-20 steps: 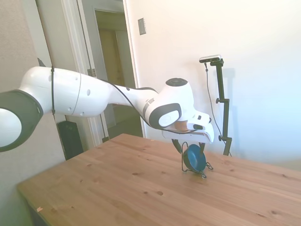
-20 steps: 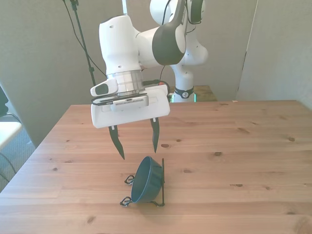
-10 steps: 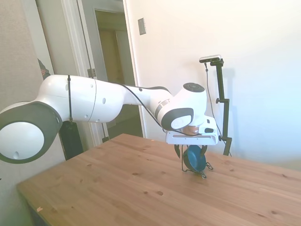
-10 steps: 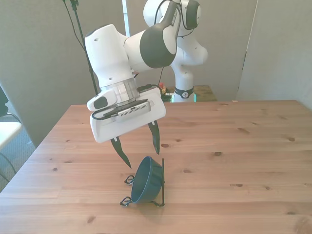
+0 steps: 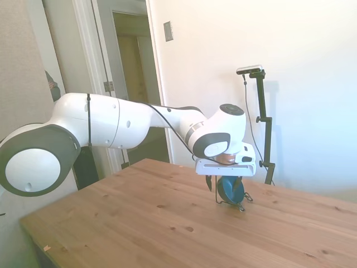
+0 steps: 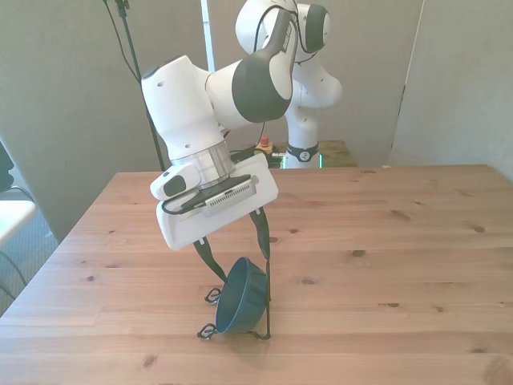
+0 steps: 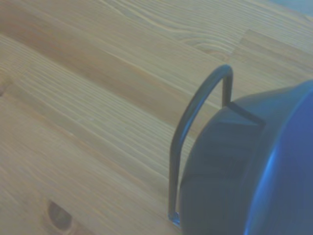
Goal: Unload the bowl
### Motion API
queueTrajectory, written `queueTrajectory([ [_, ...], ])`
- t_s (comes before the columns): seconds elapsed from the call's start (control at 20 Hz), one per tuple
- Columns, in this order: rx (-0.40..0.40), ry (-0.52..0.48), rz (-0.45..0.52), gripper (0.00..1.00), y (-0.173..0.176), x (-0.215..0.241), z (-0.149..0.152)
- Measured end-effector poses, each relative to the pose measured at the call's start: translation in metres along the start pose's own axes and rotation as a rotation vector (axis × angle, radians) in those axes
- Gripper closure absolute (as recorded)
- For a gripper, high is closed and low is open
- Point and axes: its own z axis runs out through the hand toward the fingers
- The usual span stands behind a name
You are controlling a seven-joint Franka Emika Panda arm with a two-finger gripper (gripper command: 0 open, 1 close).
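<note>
The teal-blue bowl (image 6: 240,298) (image 5: 231,191) stands on its edge, leaning in a thin black wire stand (image 6: 268,301) (image 5: 241,206) near the table's front edge in the front view. My gripper (image 6: 239,267) (image 5: 225,185) hangs tilted just above it and is open. One finger is down at the bowl's open mouth and the other is at the upper rim by the stand's upright loop. I cannot tell whether either finger touches the bowl. In the wrist view the bowl (image 7: 254,166) fills one corner, with the stand's wire loop (image 7: 193,110) curving against it.
The wooden table (image 6: 385,241) (image 5: 139,218) spreads wide around the stand on all sides. In the side view a white wall rises behind the table's far edge, and a doorway (image 5: 134,84) opens at the back left.
The gripper has come down and tilted further, so its fingers went from above the bowl to either side of its upper rim. The bowl and stand have not moved.
</note>
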Motion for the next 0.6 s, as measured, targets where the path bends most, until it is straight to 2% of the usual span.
queueTrajectory([
  [0.2,0.034,-0.003,-0.004,1.0,-0.0018,0.0032,-0.0057],
  [0.6,0.045,-0.01,-0.009,1.0,0.0009,0.0095,-0.0073],
])
